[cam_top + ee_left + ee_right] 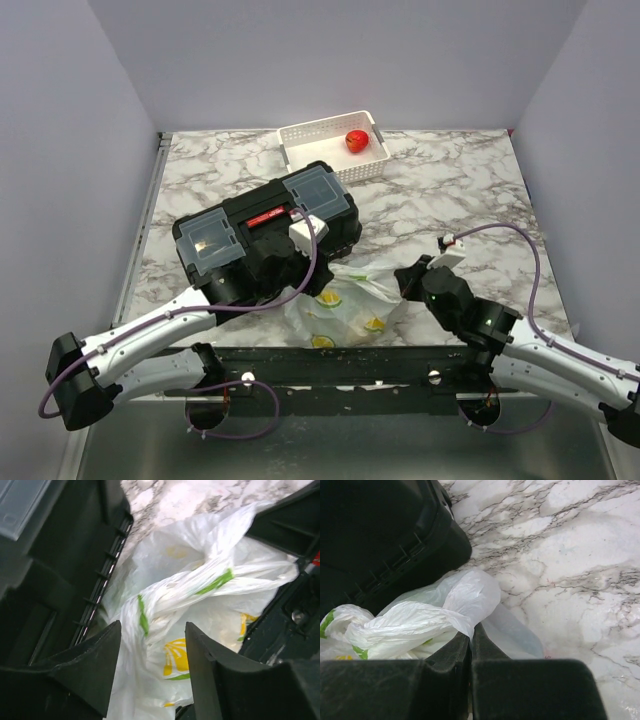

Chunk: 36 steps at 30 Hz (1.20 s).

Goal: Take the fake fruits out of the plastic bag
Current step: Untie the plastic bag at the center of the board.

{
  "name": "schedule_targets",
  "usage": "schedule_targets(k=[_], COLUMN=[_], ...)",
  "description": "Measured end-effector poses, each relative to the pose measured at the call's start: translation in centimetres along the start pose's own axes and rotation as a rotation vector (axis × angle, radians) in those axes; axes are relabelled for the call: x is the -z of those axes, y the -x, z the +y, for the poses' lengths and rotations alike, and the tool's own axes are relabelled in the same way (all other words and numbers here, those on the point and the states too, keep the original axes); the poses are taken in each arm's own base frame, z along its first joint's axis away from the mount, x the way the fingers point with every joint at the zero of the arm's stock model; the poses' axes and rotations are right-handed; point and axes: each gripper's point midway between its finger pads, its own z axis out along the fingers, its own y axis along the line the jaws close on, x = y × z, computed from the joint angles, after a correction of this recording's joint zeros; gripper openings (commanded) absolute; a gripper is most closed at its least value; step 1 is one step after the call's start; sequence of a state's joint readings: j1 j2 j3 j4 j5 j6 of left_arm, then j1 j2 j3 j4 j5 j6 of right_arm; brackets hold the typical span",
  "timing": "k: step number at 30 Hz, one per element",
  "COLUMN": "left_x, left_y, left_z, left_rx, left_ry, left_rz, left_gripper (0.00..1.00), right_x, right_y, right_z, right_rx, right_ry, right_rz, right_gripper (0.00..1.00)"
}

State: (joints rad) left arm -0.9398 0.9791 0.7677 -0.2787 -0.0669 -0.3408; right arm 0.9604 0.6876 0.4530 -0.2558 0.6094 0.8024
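Plain grey walls close the marble worktop (450,190) on three sides. The right claw (471,636) has its two fingers pressed together, and a fold of the plastic bag (420,622) is pinched between their tips. From this pinch the thin white film runs to the left as a twisted, crinkled rope. A smoother lobe of the bag lies on the marble just beyond the fingers. Behind the bag stands the black toolbox (380,540), with its lower edge right against the film.

The left claw (152,630) is wide. Its fingers (95,670) stand on either side of the bunched middle of the bag, and the film fills the gap between them. Whether the pads touch the film cannot be told. Yellow and green marks show on the plastic here, but it is not clear if they are print or something inside. The ribbed side of the toolbox is just beside the left finger.

In the top view, the bag lies close to the near edge of the worktop, between the two claws and against the near side of the toolbox. The left claw is at its left side and the right claw at its right end. The toolbox has clear lid panels and sits at an angle in the left half of the worktop. Just behind its right end, at the far edge, a white perforated basket (335,172) holds one red fruit (356,141).
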Motion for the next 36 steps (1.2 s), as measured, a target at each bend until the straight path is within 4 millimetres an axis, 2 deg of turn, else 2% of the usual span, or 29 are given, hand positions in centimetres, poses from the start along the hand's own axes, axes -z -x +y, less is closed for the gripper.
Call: schedule_targets(k=[2, 7, 10, 12, 16, 21, 25, 29, 33, 36], left_x=[0.4, 1.0, 0.3, -0.4, -1.6, -2.7, -3.1, -3.3, -4.1, -4.5], left_y=[0.9, 3.7, 5.4, 5.7, 4.4, 2.9, 1.5, 1.3, 1.6, 0.3], left_z=[-0.9, -2.4, -2.8, -2.8, -2.2, -1.6, -1.5, -1.3, -1.5, -1.2], left_rx=[-0.017, -0.073, -0.126, -0.162, -0.255, -0.279, -0.283, -0.284, -0.276, -0.273], left_ry=[-0.042, -0.102, -0.106, -0.103, -0.093, -0.084, -0.095, -0.086, -0.072, -0.069], left_rz=[-0.008, -0.034, -0.037, -0.026, 0.052, 0.155, 0.227, 0.29, 0.362, 0.414], left_gripper=[0.65, 0.67, 0.68, 0.71, 0.72, 0.72, 0.69, 0.62, 0.61, 0.61], right_x=[0.2, 0.6, 0.7, 0.9, 1.1, 1.4, 1.5, 1.9, 2.2, 2.4], right_y=[-0.2, -0.4, -0.6, -0.7, -0.7, -0.6, -1.3, -2.0, -2.6, -2.9], right_z=[0.4, 1.0, 0.8, 0.7, 0.9, 1.1, 1.2, 1.7, 2.1, 2.3], right_rx=[-0.005, -0.012, -0.008, -0.005, 0.003, 0.017, 0.019, 0.0, -0.021, -0.024], right_ry=[0.023, 0.06, 0.061, 0.06, 0.073, 0.064, 0.07, 0.098, 0.127, 0.145], right_rz=[0.014, 0.037, 0.048, 0.052, 0.062, 0.087, 0.125, 0.165, 0.197, 0.215], right_gripper=[0.04, 0.04, 0.05, 0.07, 0.08, 0.08, 0.08, 0.09, 0.09, 0.09])
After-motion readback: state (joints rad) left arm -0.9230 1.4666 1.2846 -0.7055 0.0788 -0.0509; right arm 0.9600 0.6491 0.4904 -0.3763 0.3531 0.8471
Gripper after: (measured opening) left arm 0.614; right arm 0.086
